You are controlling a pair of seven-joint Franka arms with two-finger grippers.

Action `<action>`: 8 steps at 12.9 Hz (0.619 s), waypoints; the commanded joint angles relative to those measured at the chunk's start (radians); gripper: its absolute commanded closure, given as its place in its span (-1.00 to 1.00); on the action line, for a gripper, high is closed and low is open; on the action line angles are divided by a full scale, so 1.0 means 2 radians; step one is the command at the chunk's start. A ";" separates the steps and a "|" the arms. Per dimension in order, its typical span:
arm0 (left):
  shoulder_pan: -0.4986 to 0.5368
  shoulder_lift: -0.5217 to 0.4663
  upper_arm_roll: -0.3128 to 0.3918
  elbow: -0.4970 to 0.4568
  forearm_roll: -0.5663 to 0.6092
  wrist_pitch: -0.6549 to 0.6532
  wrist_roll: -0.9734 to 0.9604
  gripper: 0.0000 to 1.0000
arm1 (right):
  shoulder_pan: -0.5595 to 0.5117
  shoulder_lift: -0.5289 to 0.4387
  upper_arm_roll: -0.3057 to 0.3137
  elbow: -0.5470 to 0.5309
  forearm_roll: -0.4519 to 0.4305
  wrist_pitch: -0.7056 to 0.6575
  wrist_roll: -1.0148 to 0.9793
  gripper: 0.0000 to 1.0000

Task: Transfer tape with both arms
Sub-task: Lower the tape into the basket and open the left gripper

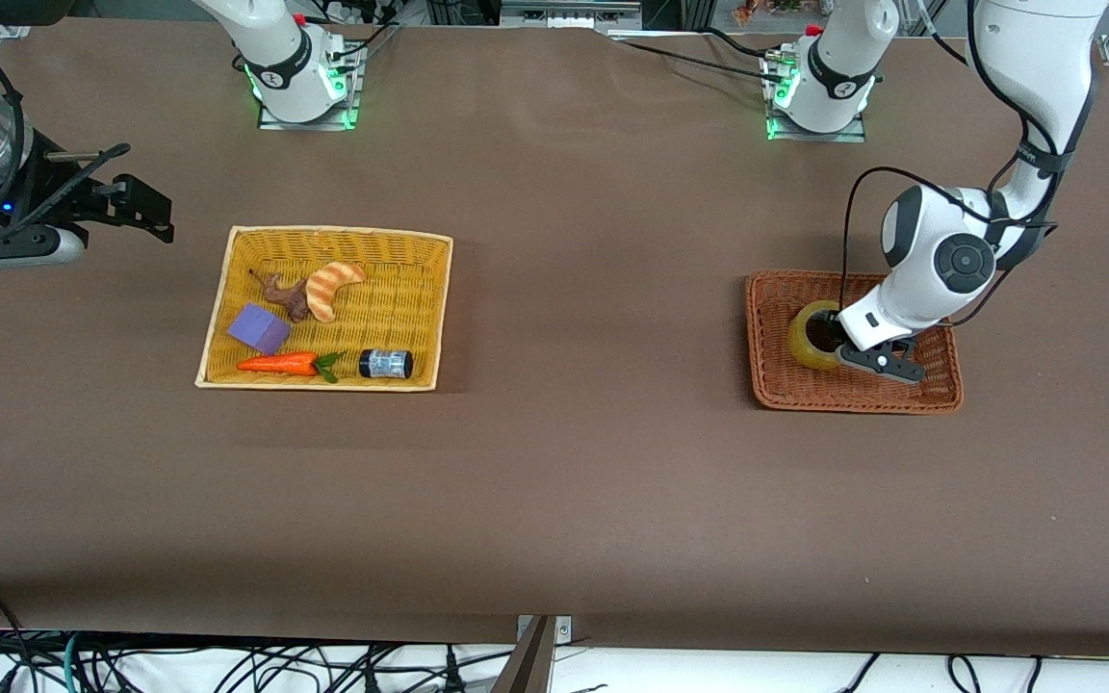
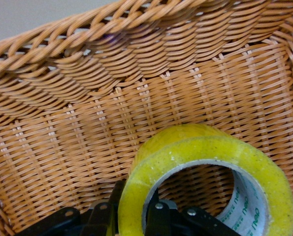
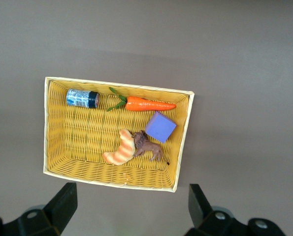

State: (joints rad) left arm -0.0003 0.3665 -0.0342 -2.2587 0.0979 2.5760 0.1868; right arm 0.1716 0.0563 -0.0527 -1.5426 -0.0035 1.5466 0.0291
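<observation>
Tape [image 2: 205, 167] sat in brown basket [image 1: 766, 385] near counter's left-arm edge, left gripper [image 2: 136, 216] jaws straddling its wall, clenched. Right gripper [image 3: 131, 209] parked high over yellow basket [image 3: 52, 128], jaws released. Lift, handover, placement all pending.

Some green printed letters stand on the inner core of the tape [image 2: 244, 201], but they cannot be read. The blue-white label on the small black-capped cylinder [image 1: 386, 363] is also illegible.
</observation>
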 commanded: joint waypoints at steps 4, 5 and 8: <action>-0.001 -0.008 0.007 0.065 -0.017 -0.090 0.017 -0.99 | -0.006 -0.004 0.003 0.004 -0.001 -0.001 -0.007 -1.00; -0.002 -0.015 0.006 0.085 -0.029 -0.129 0.017 -1.00 | -0.006 -0.004 0.003 0.005 -0.001 0.000 -0.006 -1.00; -0.002 -0.018 0.007 0.189 -0.074 -0.286 0.012 -1.00 | -0.006 -0.004 0.003 0.006 -0.001 0.000 -0.006 -1.00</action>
State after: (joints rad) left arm -0.0010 0.3398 -0.0256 -2.0155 0.0088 2.1868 0.1882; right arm 0.1712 0.0559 -0.0534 -1.5413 -0.0035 1.5482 0.0291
